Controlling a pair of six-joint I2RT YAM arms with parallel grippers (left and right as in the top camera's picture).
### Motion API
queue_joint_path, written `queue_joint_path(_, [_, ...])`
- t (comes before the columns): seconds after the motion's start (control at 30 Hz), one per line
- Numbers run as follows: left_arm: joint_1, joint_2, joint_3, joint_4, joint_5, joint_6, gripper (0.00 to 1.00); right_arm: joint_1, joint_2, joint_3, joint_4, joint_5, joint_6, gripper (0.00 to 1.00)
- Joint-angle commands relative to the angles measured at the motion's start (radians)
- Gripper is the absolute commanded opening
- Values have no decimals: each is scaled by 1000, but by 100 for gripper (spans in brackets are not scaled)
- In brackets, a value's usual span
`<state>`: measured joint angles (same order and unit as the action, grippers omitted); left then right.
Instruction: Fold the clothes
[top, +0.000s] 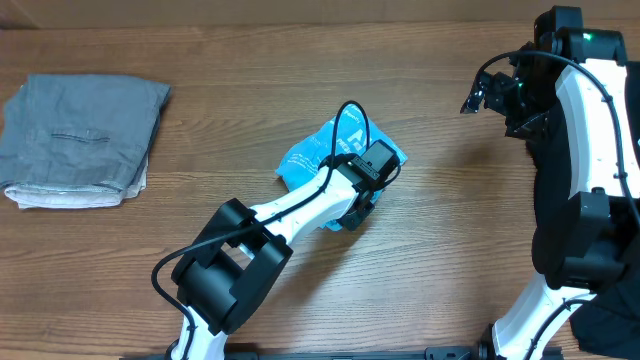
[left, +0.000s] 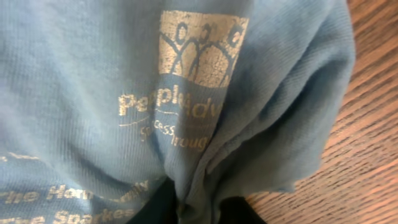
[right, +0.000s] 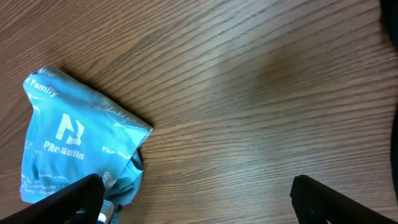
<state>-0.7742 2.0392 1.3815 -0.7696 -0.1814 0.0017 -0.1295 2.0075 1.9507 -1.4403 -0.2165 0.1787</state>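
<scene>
So this looks like the very start of the fold. The light blue T-shirt (top: 310, 160) sits in a crumpled lump at the middle of the overhead frame, nowhere near flat. The left claw (left: 199, 208) is down on it, and in the left wrist view a ridge of fabric runs right between its two dark fingers (left: 155, 208), so I'd call that pinched narrow on a fold of the shirt. The right claw (right: 196, 186) hangs wide apart and empty over bare table (top: 450, 230), up in the upper right of the overhead frame, well apart from the shirt.

My guess at the next move: lift and shake or drag the shirt out flat, probably with the right claw coming in to take a second edge. One pinch on a bunched wad won't spread it.

Material-wise it's a soft, thin jersey knit with fine ribbing, and the cracked pale print suggests it's well worn. It's floppy stuff that will slump. The wood-grain table looks smooth. In the upper left there's a grey pile (top: 80, 140), already folded into a neat rectangle.
</scene>
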Motion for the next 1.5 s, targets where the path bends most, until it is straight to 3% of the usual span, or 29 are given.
queue_joint_path(0.0, [3,-5,-14,7,9,-2,47,-1,-10,13,2,6,-8,100])
queue_joint_path(0.03, [3,-5,-7,3,9,-6,69,-1,-10,13,2,7,-8,100])
queue_joint_path(0.1, [3,-5,15,-13,-5,-28,89,-1,-10,13,2,7,-8,100])
queue_joint_path(0.17, [3,-6,53,-46,-50,-56,100,-1,-10,13,2,7,-8,100])
queue_joint_path(0.43, [2,-6,215,-177,-128,-49,100,-1,-10,13,2,7,-8,100])
queue_joint_path(0.77, [5,-5,188,-191,-84,56,100,-1,-10,13,2,7,-8,100])
queue_joint_path(1.47, [21,-4,48,-18,-122,63,100,-1,-10,13,2,7,-8,100])
